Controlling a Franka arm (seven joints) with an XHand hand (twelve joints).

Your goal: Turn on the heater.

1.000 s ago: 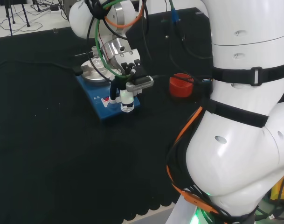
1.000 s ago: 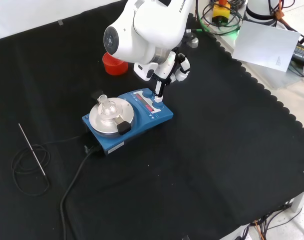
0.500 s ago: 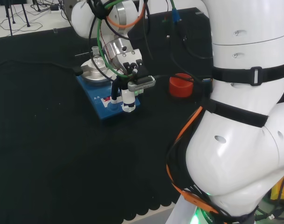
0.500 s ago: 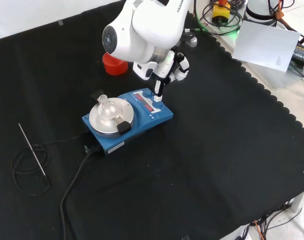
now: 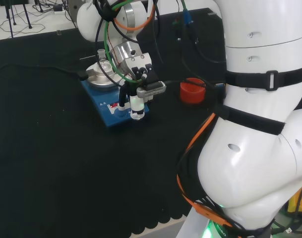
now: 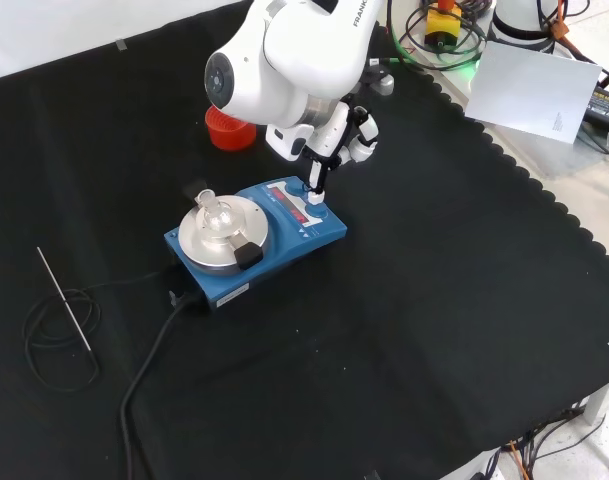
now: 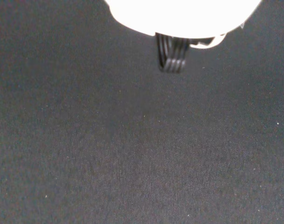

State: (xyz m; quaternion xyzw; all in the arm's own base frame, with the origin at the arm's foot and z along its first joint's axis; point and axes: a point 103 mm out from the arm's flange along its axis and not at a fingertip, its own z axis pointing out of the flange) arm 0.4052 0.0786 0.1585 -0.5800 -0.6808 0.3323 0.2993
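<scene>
Hand with one straight black finger down on blue heater front panel, others curled

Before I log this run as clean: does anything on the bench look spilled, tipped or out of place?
Nothing stands out. The blue heater sits flat, a glass flask upright on its plate, and the hand points a finger down at its control panel.

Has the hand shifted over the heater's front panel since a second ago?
Barely. In the head view the hand has edged slightly right along the blue heater, which stays put. A dark finger points down at the panel.
</scene>
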